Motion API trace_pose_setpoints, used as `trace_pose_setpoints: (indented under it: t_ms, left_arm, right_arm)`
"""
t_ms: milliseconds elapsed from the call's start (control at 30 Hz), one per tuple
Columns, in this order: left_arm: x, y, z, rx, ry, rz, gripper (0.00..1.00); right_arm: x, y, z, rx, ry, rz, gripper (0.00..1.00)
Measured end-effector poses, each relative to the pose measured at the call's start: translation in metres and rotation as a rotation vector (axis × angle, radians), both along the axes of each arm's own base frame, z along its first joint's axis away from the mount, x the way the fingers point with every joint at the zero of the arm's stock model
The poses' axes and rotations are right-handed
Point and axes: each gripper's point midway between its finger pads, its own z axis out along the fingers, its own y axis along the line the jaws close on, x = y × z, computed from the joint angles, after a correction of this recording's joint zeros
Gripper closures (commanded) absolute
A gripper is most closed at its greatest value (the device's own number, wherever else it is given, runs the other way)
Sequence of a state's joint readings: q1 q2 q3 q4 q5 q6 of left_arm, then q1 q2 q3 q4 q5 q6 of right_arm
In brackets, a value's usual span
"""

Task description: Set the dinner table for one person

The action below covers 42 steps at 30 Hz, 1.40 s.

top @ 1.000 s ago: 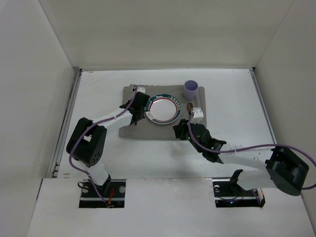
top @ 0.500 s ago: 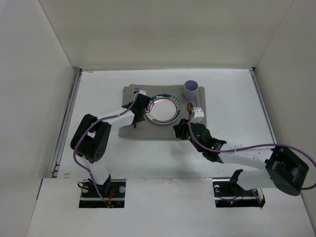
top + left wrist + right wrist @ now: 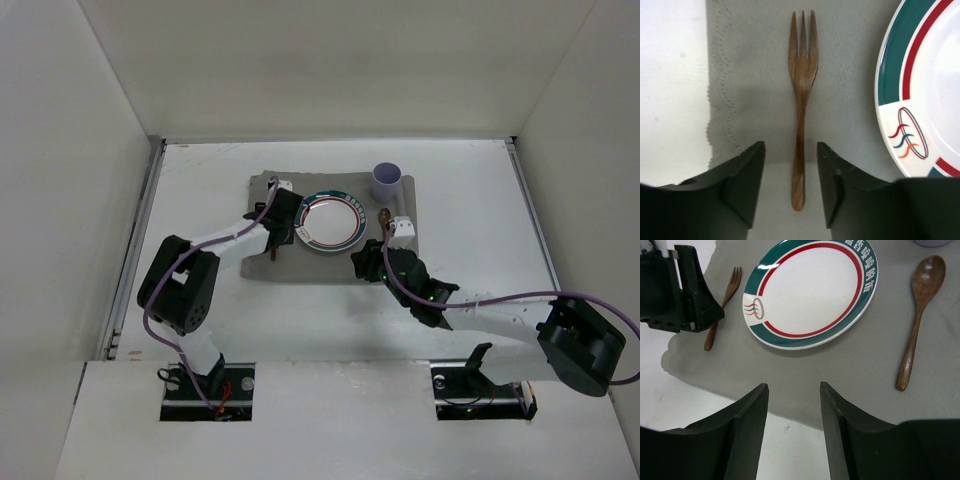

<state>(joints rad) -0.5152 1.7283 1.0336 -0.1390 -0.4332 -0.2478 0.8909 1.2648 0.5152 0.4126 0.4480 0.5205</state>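
Note:
On the white dinner table [image 3: 470,230] lies a grey mat [image 3: 310,266]. On it stand a white plate [image 3: 333,221] with a green and red rim, a wooden spoon [image 3: 386,218] to its right and a wooden fork [image 3: 801,95] to its left. A lilac cup [image 3: 387,180] stands at the mat's far right corner. My left gripper [image 3: 790,146] is open over the fork, its jaws on either side of the handle with a gap on each side. My right gripper [image 3: 794,385] is open and empty above the mat's near edge, facing the plate [image 3: 812,287].
Metal rails [image 3: 138,250] run along the table's side edges, with white walls around. In the right wrist view the left gripper [image 3: 680,295] sits beside the fork [image 3: 722,305], and the spoon [image 3: 920,315] lies right of the plate.
The left arm's elbow shifted slightly right and back; its gripper stays over the fork left of the plate. The right arm has hardly moved.

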Motion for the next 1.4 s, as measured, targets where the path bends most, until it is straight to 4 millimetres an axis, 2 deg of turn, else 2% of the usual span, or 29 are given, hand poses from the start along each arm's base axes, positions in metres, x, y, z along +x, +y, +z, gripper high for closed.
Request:
trace_pose_setpoints:
  t_ms: [100, 133, 167, 200, 300, 433, 533, 633, 733, 833, 900, 1067, 1267, 1400]
  left_arm:
    - [0.001, 0.001, 0.019, -0.013, -0.046, 0.010, 0.39]
    - [0.001, 0.001, 0.029, -0.024, -0.069, 0.015, 0.31]
    - [0.001, 0.001, 0.040, -0.038, -0.099, 0.022, 0.23]
    - [0.000, 0.001, 0.052, -0.053, -0.128, 0.029, 0.01]
    - [-0.006, 0.000, 0.094, -0.135, -0.240, 0.053, 0.00]
    - [-0.026, 0.001, 0.145, -0.247, -0.385, 0.076, 0.00]
    - [-0.051, 0.000, 0.163, -0.323, -0.457, 0.086, 0.00]
    - [-0.076, -0.003, 0.161, -0.388, -0.480, 0.081, 0.00]
    - [-0.100, -0.003, 0.146, -0.462, -0.479, 0.087, 0.00]
    - [-0.120, 0.002, 0.131, -0.537, -0.478, 0.114, 0.00]
    - [-0.130, 0.011, 0.124, -0.580, -0.486, 0.150, 0.00]
    - [-0.145, 0.042, 0.116, -0.637, -0.512, 0.295, 0.00]
    - [-0.151, 0.079, 0.092, -0.572, -0.479, 0.484, 0.00]
    - [-0.151, 0.102, 0.086, -0.545, -0.486, 0.596, 0.00]
  right_arm:
    - [0.000, 0.000, 0.000, 0.000, 0.000, -0.001, 0.48]
    - [0.000, 0.000, 0.000, 0.000, 0.000, -0.001, 0.48]
    - [0.000, 0.000, 0.000, 0.001, 0.000, -0.001, 0.49]
    - [0.000, 0.000, 0.001, 0.001, -0.001, -0.001, 0.51]
    - [0.000, 0.000, 0.003, 0.005, -0.007, 0.002, 0.64]
    - [-0.004, 0.005, 0.005, 0.016, -0.007, 0.026, 0.74]
    - [-0.008, 0.011, 0.005, 0.019, -0.004, 0.051, 0.75]
    - [-0.010, 0.014, 0.002, 0.016, 0.002, 0.062, 0.75]
    - [-0.010, 0.014, -0.007, -0.003, 0.018, 0.062, 0.72]
    - [-0.010, 0.014, -0.018, -0.026, 0.037, 0.061, 0.69]
    - [-0.010, 0.014, -0.023, -0.036, 0.046, 0.062, 0.64]
    - [-0.012, 0.019, -0.025, -0.049, 0.044, 0.065, 0.60]
    - [-0.013, 0.022, -0.023, -0.060, 0.032, 0.060, 0.55]
    - [-0.013, 0.023, -0.023, -0.066, 0.026, 0.061, 0.54]
